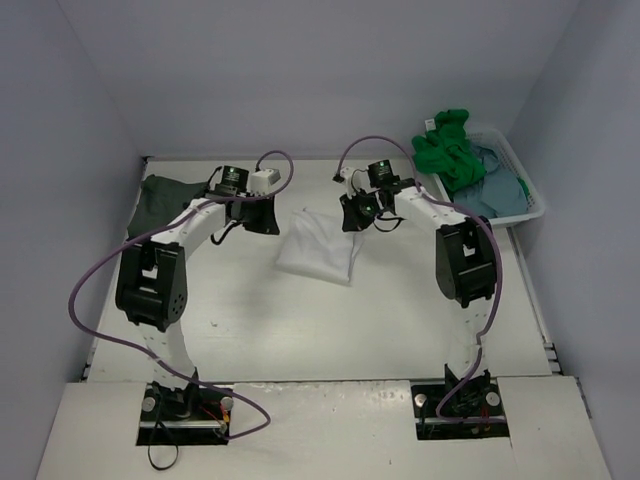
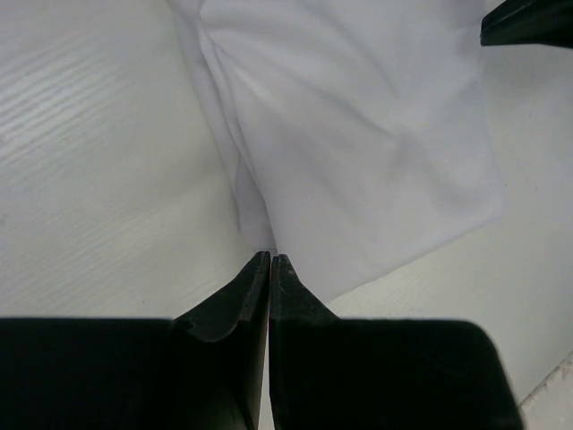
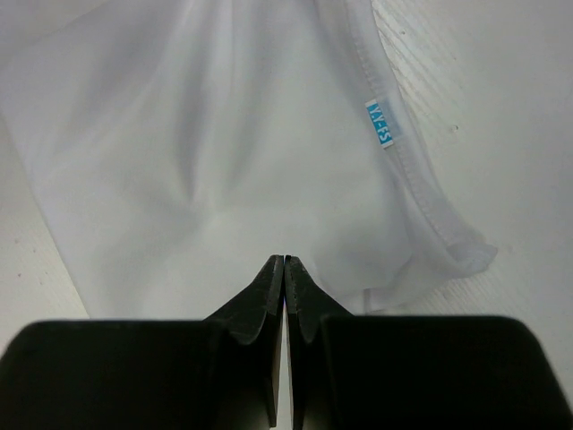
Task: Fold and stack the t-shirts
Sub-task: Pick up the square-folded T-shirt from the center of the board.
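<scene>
Beside white t-shirt [image 1: 320,245]: left arm [image 1: 190,225], right arm [image 1: 430,208] reach inward, jaws shut.

2 arms, same build: white links, black joint housings; left arm [image 1: 150,285], right arm [image 1: 465,262]. On each, 1 purple cable [image 1: 82,295] runs base to wrist. Small green mark on each wrist unit, upper middle of frame. Lower frame: black base plates [image 1: 185,415], silver bolts. Wrist views: left gripper [image 2: 270,262], right gripper [image 3: 284,262], matte black, wedge-tipped fingers.
</scene>
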Robot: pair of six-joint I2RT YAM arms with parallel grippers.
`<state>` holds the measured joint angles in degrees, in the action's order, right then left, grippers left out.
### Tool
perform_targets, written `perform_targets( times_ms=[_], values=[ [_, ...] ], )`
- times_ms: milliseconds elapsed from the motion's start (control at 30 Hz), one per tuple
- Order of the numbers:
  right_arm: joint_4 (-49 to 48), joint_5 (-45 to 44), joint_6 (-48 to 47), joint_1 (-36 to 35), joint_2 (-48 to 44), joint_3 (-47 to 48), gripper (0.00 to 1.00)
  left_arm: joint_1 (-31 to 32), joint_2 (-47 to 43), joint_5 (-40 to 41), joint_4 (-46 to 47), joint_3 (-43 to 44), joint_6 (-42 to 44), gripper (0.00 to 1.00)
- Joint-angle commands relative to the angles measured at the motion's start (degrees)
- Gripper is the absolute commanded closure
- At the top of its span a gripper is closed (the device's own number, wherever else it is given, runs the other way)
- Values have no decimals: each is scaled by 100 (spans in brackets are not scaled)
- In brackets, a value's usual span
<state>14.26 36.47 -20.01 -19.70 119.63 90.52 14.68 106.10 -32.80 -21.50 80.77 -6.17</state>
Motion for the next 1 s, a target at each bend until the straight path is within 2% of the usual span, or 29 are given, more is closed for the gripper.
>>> perform_targets(
  times_ms=[0,333,500,700,967],
  values=[
    [42,-70,-126,-34,-231,150,100,9,-143,-332,57,-8,2,100],
    [-29,-245,-407,-16,464,413,100,18,226,-640,110,-70,-156,100],
    [-151,-622,-469,-16,728,502,100,26,463,-842,110,-26,-226,100],
    [-573,-1404,-574,-16,781,484,100,70,665,-930,111,17,-288,100],
    [-617,-1449,-531,-25,693,633,100,167,701,-1044,93,79,-305,100]
  ],
)
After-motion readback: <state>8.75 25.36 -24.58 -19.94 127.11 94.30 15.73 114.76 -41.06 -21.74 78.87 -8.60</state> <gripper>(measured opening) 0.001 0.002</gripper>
